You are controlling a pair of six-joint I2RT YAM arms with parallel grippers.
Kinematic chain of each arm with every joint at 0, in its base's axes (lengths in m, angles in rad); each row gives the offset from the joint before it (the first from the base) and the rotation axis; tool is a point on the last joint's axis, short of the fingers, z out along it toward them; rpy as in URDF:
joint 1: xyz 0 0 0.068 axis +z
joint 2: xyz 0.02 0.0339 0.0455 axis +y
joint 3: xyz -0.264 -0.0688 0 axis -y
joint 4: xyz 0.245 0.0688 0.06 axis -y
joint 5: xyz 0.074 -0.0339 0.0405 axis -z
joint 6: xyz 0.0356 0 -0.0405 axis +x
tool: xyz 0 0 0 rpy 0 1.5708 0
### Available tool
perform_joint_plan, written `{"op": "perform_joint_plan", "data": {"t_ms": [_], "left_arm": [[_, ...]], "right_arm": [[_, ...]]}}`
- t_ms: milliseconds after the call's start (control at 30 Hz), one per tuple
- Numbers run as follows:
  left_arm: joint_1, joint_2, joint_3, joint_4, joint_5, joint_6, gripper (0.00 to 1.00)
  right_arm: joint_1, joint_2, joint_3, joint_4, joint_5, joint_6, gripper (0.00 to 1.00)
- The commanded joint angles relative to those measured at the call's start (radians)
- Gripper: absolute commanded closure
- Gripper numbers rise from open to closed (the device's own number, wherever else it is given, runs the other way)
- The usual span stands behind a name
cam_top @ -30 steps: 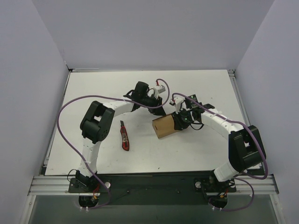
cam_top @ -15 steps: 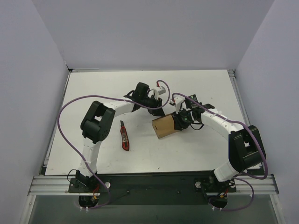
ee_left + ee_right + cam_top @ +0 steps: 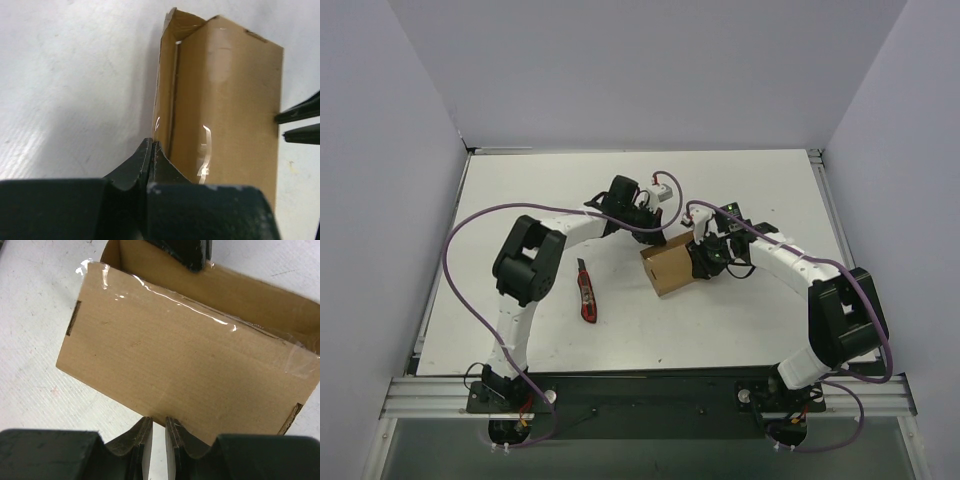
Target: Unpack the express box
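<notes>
At the left of the table [image 3: 520, 190] a red-and-black utility knife [image 3: 586, 292] lies apart from everything else. Right of it, near the table's middle, the left gripper [image 3: 151, 145] has its fingers pressed together on the middle of the long wall along the express box's [image 3: 668, 270] open side. The box's long axis runs straight away from this gripper, and the long side by the gripper stands open. It sits skewed to the table's edges, with glossy tape across its top. At its right long edge is the right gripper [image 3: 156, 422], closed to a thin slit, its tips touching the cardboard.
</notes>
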Motion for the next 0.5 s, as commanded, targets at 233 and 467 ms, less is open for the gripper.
{"op": "perform_joint_plan", "data": {"t_ms": [233, 467], "left_arm": [[0.082, 0.012, 0.053, -0.078, -0.088, 0.051, 1.0], [0.113, -0.13, 0.151, -0.104, 0.065, 0.031, 1.0]], "right_arm": [[0.002, 0.018, -0.002, -0.079, 0.053, -0.069, 0.81], [-0.071, -0.042, 0.117, -0.163, -0.011, -0.08, 0.81]]}}
